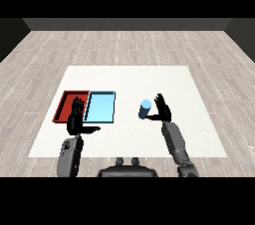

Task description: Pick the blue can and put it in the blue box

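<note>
Small upright blue cylindrical can [145,109] stands on white table [189,134], right of the flat light blue tray [101,107] and apart from it; right hand [163,110] just beside it, fingers straight, thumb toward can, apparently staged for a side grasp, nothing held. Left hand [76,118] flat and unclenched, overlapping and hiding part of the flat red tray [67,100]; thumb–can contact unclear.
</note>
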`<state>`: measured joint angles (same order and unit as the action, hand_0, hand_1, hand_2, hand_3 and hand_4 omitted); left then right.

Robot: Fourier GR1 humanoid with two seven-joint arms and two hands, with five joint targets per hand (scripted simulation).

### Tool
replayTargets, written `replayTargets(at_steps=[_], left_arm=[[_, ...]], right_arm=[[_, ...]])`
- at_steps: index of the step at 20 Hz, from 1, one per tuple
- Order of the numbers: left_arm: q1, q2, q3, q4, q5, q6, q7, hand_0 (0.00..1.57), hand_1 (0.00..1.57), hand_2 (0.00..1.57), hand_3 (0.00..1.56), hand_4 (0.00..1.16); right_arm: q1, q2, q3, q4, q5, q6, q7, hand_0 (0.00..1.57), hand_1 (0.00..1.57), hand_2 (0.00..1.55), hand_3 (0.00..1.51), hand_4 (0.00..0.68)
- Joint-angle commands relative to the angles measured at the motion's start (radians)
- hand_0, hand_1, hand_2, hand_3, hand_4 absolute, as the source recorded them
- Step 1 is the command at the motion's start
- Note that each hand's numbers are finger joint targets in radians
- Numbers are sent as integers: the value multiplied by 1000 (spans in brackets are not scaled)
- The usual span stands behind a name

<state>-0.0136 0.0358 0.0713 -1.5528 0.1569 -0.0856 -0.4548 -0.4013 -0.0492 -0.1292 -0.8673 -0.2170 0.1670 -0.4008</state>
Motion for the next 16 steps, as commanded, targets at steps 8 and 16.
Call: replayTargets(at_steps=[8,16], left_arm=[[18,-34,-52,25,-57,48,-45,0,0,0,0,0],[1,30,26,-24,1,1,10,0,0,0,0,0]], right_arm=[[-60,15,7,175,23,16,-105,0,0,0,0,0],[-145,48,17,190,-14,-32,-57,0,0,0,0,0]])
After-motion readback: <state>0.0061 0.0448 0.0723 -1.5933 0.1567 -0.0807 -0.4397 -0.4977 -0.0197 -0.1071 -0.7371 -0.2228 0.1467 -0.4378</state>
